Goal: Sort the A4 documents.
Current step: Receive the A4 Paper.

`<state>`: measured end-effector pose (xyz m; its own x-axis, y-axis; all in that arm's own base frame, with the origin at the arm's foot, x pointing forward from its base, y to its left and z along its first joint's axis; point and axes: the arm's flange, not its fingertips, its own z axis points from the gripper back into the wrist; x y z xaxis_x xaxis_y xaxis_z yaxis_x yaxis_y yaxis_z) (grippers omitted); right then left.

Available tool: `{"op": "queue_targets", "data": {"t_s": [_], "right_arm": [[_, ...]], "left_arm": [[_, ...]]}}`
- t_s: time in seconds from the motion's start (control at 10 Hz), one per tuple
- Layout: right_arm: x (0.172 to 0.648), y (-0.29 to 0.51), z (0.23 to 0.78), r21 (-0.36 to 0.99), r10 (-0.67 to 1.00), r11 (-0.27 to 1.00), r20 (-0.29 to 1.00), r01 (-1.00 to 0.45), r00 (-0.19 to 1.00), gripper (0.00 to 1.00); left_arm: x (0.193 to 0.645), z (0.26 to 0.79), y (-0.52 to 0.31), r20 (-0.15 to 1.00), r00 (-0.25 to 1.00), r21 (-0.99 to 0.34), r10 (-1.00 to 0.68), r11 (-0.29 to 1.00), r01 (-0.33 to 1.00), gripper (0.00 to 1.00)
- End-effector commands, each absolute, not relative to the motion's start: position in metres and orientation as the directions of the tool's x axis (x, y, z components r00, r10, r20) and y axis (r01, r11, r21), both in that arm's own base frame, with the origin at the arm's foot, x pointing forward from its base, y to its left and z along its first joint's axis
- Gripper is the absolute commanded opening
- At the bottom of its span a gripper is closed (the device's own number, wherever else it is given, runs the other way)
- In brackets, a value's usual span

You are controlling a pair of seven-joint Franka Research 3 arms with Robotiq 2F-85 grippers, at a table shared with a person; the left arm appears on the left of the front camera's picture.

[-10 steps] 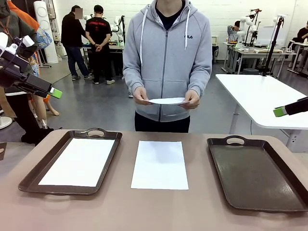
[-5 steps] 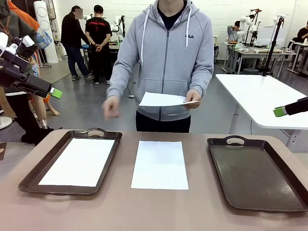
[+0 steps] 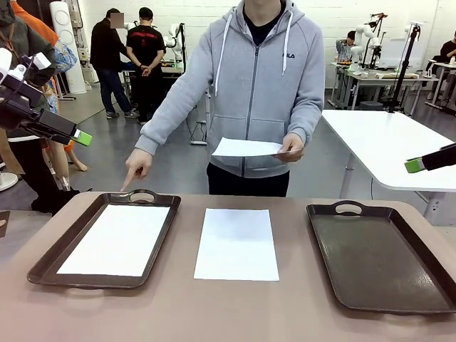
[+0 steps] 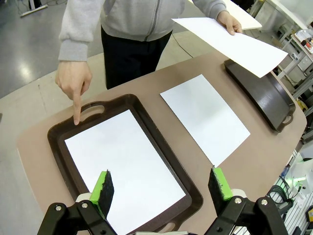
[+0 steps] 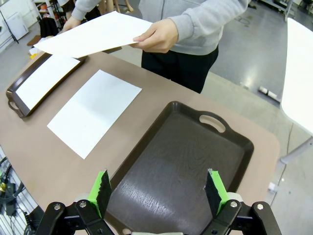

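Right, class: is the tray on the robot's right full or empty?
Empty. The right tray shows bare dark brown floor, no paper; the left tray holds a white A4 sheet.

On the table, the left tray is sitting with the first sheet lying inside it, the right tray is sitting well apart from it, and the middle sheet is lying flat on the tabletop between them. Behind the table a person is standing, the pointing hand hanging over the left tray's far rim beside its handle, while the other hand is holding the third sheet in the air behind the middle sheet.
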<state>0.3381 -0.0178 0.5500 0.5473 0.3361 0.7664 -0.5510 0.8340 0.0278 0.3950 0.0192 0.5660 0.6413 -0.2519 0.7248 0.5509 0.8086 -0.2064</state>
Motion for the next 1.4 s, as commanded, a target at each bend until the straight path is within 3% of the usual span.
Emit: {"op": "queue_targets", "data": {"t_s": [0.0, 1.3], "right_arm": [[0.3392, -0.0172, 0.5486, 0.033, 0.335, 0.831, 0.767, -0.556, 0.547, 1.0], [0.3392, -0.0172, 0.5486, 0.033, 0.335, 0.831, 0.767, -0.556, 0.547, 1.0]], "left_arm": [[0.3938, 0.5654, 0.0184, 0.725, 0.641, -0.205, -0.253, 0.809, 0.551, 1.0], [0.3938, 0.5654, 0.0184, 0.725, 0.641, -0.205, -0.253, 0.809, 0.551, 1.0]]}}
